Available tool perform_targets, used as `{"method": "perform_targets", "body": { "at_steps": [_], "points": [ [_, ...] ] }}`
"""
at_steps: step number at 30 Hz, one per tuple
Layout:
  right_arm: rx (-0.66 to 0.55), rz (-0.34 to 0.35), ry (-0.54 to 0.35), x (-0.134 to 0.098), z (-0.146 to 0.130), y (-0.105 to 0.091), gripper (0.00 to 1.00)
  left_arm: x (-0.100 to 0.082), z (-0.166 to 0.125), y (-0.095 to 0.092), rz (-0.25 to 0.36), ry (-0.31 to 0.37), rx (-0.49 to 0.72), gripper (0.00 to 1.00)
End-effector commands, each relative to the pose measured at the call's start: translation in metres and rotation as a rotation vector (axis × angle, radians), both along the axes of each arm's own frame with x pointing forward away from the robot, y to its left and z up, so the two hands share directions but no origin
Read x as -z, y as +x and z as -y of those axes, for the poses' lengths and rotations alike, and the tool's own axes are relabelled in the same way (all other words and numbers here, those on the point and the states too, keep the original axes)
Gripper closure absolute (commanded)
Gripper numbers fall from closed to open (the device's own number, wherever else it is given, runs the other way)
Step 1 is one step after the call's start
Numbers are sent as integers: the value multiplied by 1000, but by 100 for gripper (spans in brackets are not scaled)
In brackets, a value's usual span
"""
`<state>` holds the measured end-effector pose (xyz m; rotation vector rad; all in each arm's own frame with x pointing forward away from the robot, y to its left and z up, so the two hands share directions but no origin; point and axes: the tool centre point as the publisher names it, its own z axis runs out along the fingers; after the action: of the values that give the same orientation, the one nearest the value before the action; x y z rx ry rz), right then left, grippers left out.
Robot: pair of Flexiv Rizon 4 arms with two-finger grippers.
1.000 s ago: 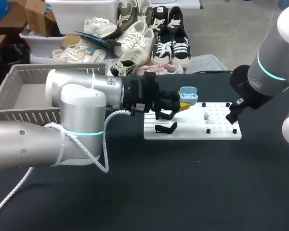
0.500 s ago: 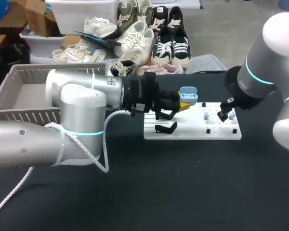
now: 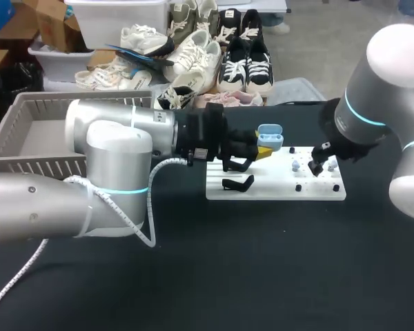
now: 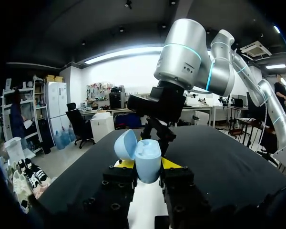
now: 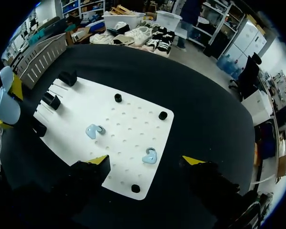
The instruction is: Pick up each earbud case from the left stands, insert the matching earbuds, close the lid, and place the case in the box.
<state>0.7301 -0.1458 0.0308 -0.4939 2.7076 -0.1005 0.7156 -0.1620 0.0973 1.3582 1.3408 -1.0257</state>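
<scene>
My left gripper [image 4: 148, 163] pinches the open pale-blue plastic earbud case [image 4: 148, 156], and at its 3 o'clock my spread right gripper [image 5: 146, 160] may knock the small blue earbud [image 5: 149, 155] off the white pegboard [image 5: 128, 119] if lowered crookedly.

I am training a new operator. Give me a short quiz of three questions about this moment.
1. True or false: the case in the left gripper has its lid open.
2. How many earbuds lie on the board? A) one B) two C) four
3. Fill in: the right gripper above the board is ____ (open or shut).
Key: 1 true; 2 B; 3 open.
</scene>
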Motion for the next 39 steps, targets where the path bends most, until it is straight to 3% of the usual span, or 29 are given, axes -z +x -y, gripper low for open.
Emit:
{"method": "perform_targets", "body": {
  "at_steps": [1, 3, 9, 19, 39],
  "points": [
    [-3, -6, -6, -1, 0, -2, 12, 1, 0, -1, 2, -3, -2, 100],
    [-3, -10, -5, 0, 2, -2, 19, 1, 0, -1, 2, -3, -2, 100],
    [-11, -26, -11, -1, 4, -4, 19, 1, 0, -1, 2, -3, -2, 100],
    [-31, -53, -25, 0, 5, -4, 42, 1, 0, -1, 2, -3, -2, 100],
    [-50, -85, -33, 5, 4, 2, 53, 1, 0, -1, 2, -3, -2, 100]
  ]
}}
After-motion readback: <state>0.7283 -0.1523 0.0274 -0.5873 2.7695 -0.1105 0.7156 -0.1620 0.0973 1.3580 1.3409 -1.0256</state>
